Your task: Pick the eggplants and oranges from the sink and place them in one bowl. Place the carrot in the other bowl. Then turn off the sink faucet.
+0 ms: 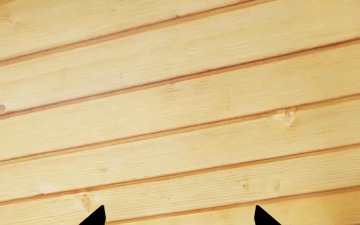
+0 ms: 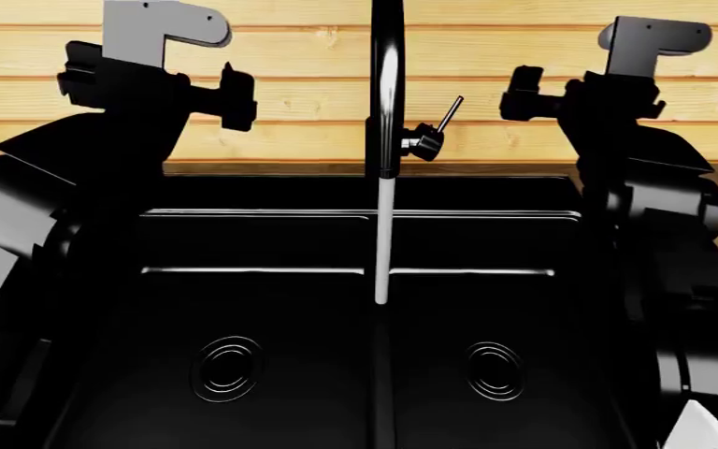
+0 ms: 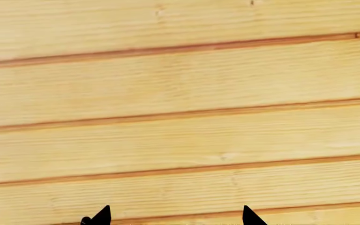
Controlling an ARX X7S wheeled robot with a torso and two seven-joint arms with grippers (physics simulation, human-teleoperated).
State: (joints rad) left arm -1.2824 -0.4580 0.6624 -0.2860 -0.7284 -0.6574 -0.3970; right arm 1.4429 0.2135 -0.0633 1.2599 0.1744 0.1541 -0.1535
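The left gripper point(image 2: 228, 94) hangs raised before the pale wooden plank wall point(image 2: 296, 84), jaws spread wide and empty, probably parked clear of the basins. The matte black double-basin sink point(image 2: 259, 290) shows only its two ringed drains; no eggplant, orange or carrot is visible, though its near corners are hidden by the arms. The tall black gooseneck faucet point(image 2: 387, 84) runs water point(image 2: 383, 243), its lever point(image 2: 449, 114) tilted up. The right gripper point(image 2: 527, 92) mirrors the left, wide and empty. A white sliver at lower right point(image 2: 709, 432) may be the bright white bowl.
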